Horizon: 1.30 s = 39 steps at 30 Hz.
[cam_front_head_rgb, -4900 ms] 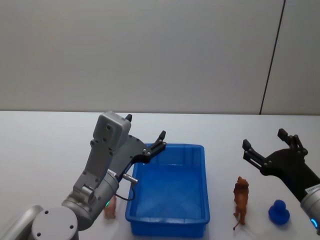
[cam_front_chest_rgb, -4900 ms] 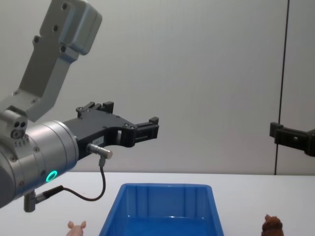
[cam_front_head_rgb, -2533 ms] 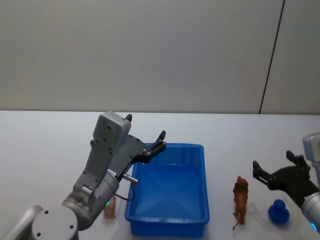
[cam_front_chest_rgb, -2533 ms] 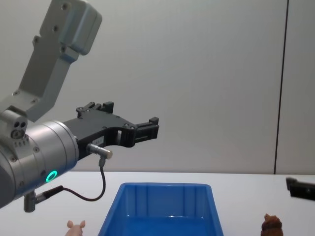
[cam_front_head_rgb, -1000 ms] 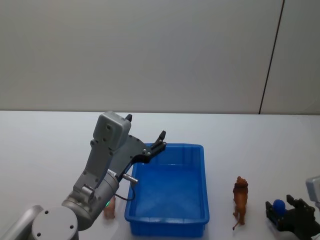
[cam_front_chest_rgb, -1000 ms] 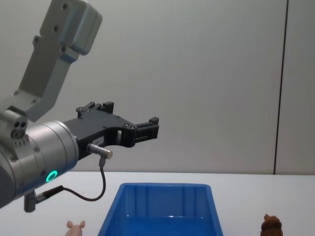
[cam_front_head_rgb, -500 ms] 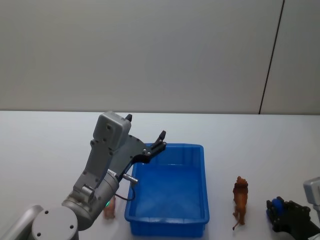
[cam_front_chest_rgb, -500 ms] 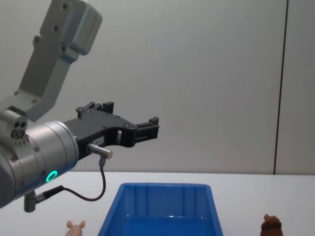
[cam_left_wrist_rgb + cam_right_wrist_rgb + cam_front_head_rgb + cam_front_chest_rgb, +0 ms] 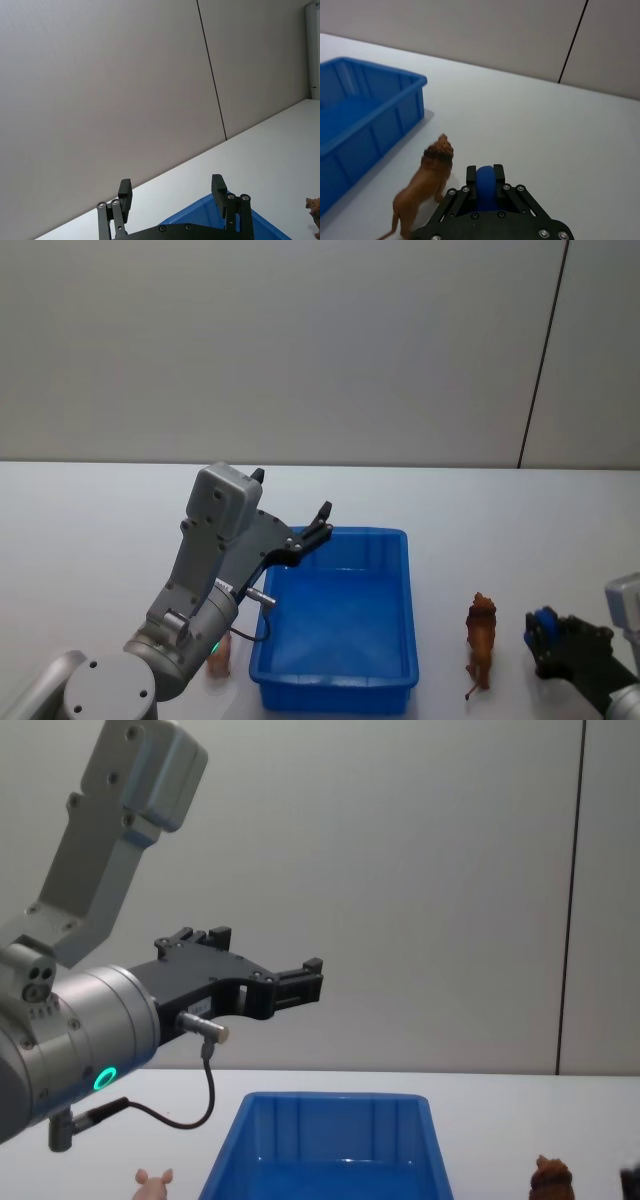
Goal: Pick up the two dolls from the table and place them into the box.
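Two dolls stood on the counter point(image 9: 90, 530), flanking the one box point(image 9: 335, 695): pig point(image 9: 219, 655) left, lion point(image 9: 481, 640) right. Left claw point(image 9: 171, 190) hung open above the box's far left corner; right claw point(image 9: 485, 175), beside the lion, gripped one blue round toy point(image 9: 543, 620)

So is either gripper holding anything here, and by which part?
The right gripper is shut on the dark blue round thing, gripping it by its two sides. The left gripper is open, holding nothing, over the box.

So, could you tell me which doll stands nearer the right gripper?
The brown lion, between the box and the right gripper; the pink pig stands left of the box.
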Available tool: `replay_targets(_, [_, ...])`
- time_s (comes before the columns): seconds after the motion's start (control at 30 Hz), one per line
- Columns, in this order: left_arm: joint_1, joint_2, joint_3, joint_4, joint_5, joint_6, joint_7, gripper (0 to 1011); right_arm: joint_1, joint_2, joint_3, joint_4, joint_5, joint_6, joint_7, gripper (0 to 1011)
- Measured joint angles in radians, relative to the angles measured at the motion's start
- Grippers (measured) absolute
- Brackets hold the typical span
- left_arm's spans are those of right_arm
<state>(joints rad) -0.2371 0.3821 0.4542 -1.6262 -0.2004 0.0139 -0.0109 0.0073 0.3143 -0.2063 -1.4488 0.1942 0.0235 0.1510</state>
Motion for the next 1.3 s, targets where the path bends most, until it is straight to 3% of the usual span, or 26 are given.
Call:
replay_targets(0.33, [0.0,0.0,0.0,0.0,0.0,0.0,0.0,1001,0.022,-0.017,-0.006,-0.073,-0.006,-0.025,0.006,151])
replay_targets(0.6, [0.0,0.0,0.0,0.0,0.0,0.0,0.0,1001,0.07,-0.055,-0.027,-0.09,-0.013,-0.037,0.056,151])
replay_targets(0.93, [0.0,0.0,0.0,0.0,0.0,0.0,0.0,1001,0.137,-0.114,-0.065,-0.038,-0.029,-0.027,0.133,151])
replay_targets(1.3, [0.0,0.0,0.0,0.0,0.0,0.0,0.0,1001,0.217,-0.193,-0.122,0.095,-0.068,-0.011,0.202,151])
